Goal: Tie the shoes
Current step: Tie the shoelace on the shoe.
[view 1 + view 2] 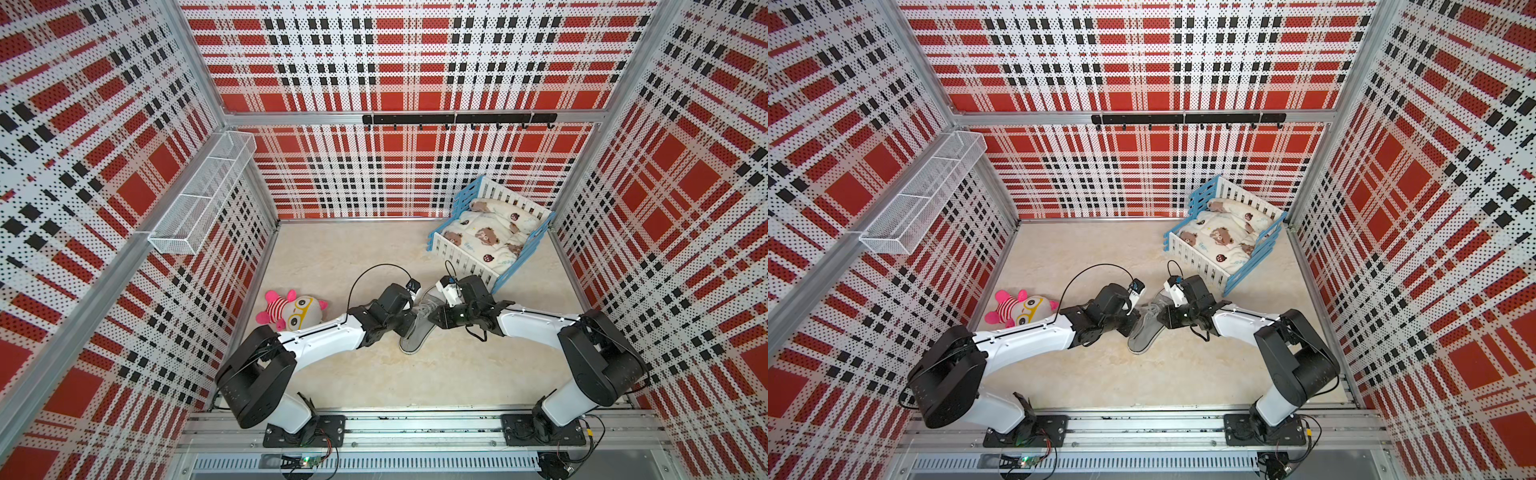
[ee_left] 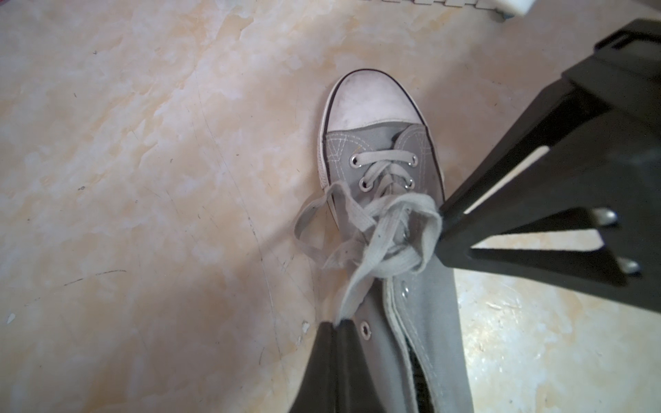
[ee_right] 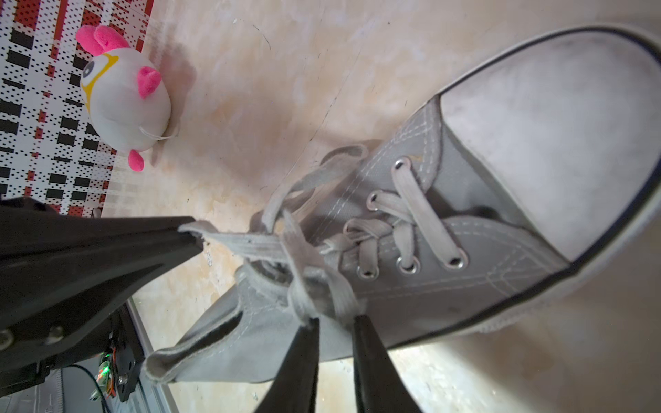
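Now left gripper (image 2: 338, 323) pinching laces (image 2: 379, 232), right gripper (image 3: 336, 321) beside sneaker (image 2: 379, 143)

Both top views looked steeply down from above the arms' bases, covering the whole enclosure. Each wrist camera looked along its fingers, close over the sneaker (image 2: 379, 150), which all views shared.

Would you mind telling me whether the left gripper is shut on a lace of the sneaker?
Yes, in the left wrist view the left gripper pinches a lace running up from the sneaker.
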{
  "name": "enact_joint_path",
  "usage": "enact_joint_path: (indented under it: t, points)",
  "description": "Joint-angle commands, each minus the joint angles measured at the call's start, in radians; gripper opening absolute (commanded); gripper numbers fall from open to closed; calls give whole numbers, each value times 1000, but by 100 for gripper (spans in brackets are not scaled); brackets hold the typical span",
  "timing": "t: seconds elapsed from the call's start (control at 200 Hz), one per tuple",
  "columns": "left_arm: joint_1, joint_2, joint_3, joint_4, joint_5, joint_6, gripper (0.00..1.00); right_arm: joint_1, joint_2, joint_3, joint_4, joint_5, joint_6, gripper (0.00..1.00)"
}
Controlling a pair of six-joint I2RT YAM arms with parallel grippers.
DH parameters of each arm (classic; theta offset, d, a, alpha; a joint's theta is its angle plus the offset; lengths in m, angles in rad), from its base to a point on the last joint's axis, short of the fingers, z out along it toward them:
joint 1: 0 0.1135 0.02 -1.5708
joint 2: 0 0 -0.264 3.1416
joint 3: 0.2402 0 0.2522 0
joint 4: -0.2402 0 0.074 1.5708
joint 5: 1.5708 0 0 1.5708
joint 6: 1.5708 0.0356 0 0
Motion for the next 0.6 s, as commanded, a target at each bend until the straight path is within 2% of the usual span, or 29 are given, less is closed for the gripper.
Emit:
enact_joint_path:
  t: [0.0, 0.596]
  points:
    - [8, -15, -12, 21, 15, -6, 0, 5, 13, 29, 11, 24, -22, 24]
    - [8, -3, -19, 32, 30, -1, 0, 5, 27, 45, 41, 24, -3, 24]
